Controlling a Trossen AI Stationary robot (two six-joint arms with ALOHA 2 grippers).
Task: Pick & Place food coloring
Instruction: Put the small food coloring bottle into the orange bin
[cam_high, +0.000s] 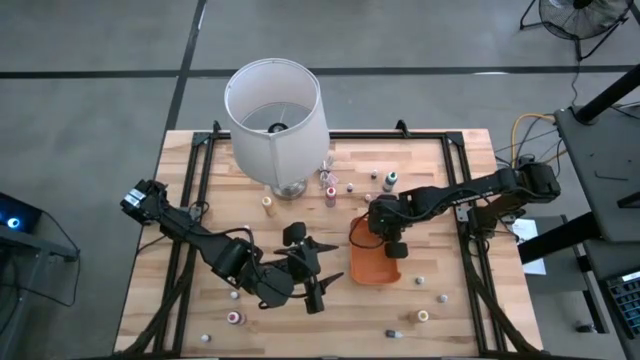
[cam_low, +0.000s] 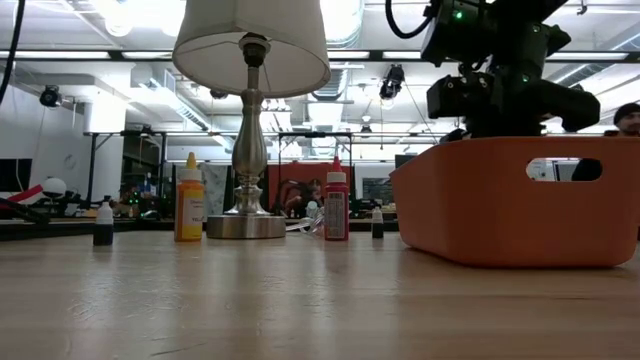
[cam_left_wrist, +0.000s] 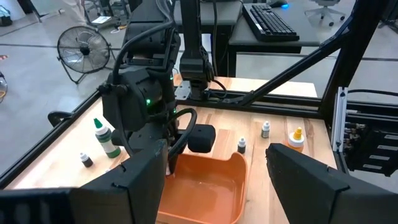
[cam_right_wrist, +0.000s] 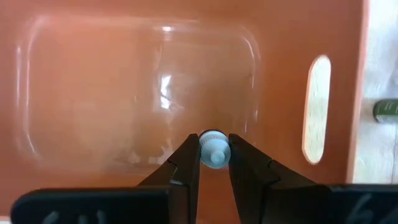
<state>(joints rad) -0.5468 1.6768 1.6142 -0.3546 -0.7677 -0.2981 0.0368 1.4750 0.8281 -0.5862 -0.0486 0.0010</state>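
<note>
Right tool (cam_right_wrist: 214, 163): pinching a white-capped food coloring bottle (cam_right_wrist: 212, 148) above the orange tray (cam_right_wrist: 93, 37).
Release: lower inside the tray walls, then part.
Left tool (cam_left_wrist: 214, 180): wide, empty, beside the tray.

The right end effector (cam_right_wrist: 214, 163) points down into the orange tray (cam_right_wrist: 93, 37), its 2 dark fingers (cam_right_wrist: 185, 168) closed on the sides of a small white ribbed cap (cam_right_wrist: 213, 149) of a food coloring bottle. The bottle's body is hidden under the cap. The tray's glossy bare floor fills most of the view, with rounded corners and a bright glare patch. An oblong handle slot (cam_right_wrist: 318, 106) cuts through the tray's rim. Past that rim lies pale tabletop (cam_right_wrist: 380, 56), where a dark green object (cam_right_wrist: 387, 111) shows at the edge.
</note>
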